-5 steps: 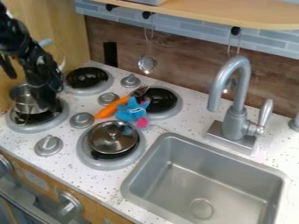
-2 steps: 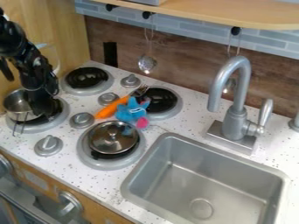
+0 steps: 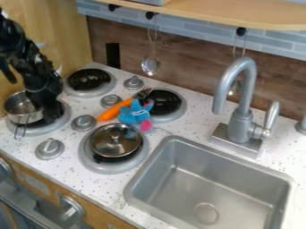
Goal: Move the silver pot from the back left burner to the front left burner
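The black tool [image 3: 49, 114] is at about 9 o'clock in the view, low over the front-left burner [image 3: 39, 130]. Beside it, on its 9 o'clock side, is a silver pot [image 3: 17, 103], the thing nearest to it. Whether the tool is released or clenched, or grips the pot's edge, I cannot tell. The pot is open at the top, with bare metal on the part of its inner wall that shows; its floor is partly hidden. A wire handle [image 3: 24, 127] slants down from its 6 o'clock side.

At 4 o'clock from the pot, a shiny round metal pan [image 3: 115, 141] sits on the front-right burner [image 3: 110, 167]. I cannot tell whether its reflective round surface is a lid or the inside. At 1 o'clock from the pan lies a blue toy [image 3: 133, 115] with a pink end toward 5 o'clock. An orange-handled fork [image 3: 116, 110] lies beside the toy, its tines toward 1 o'clock, by the back-right burner [image 3: 176, 114].

Further off, at 4 o'clock from the pan, the grey sink [image 3: 197, 179] is set into the speckled white counter [image 3: 71, 174], a round drain [image 3: 206, 213] in its floor. A grey faucet [image 3: 242, 120] stands at the sink's 1 o'clock.
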Robot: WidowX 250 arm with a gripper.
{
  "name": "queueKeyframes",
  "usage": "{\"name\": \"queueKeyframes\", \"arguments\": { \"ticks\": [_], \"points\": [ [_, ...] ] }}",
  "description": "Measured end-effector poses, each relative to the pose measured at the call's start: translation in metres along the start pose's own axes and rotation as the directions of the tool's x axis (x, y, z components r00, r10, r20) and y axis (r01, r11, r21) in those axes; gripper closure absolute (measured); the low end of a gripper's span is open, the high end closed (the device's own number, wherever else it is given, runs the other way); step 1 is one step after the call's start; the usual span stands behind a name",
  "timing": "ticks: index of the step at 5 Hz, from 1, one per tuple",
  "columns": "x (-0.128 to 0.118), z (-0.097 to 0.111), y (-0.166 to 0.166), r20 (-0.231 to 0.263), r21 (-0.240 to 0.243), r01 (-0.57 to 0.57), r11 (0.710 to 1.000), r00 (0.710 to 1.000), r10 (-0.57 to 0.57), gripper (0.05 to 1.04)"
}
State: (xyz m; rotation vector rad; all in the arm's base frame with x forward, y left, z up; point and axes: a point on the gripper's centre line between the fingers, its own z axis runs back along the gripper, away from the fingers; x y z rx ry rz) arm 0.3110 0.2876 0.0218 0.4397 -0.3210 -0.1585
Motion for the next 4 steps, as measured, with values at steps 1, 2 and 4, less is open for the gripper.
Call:
{"name": "queueKeyframes", "arguments": {
  "ticks": [1, 2, 4],
  "points": [
    [0.009, 0.015, 0.007, 0.049, 0.023, -0.01, 1.0, 0.999, 0.009, 0.075],
    [0.019, 0.027, 0.01, 0.109, 0.027, -0.016, 1.0, 0.994, 0.013, 0.079],
    [0.026, 0.035, 0.013, 0.144, 0.042, -0.016, 0.999, 0.99, 0.009, 0.081]
  ]
}}
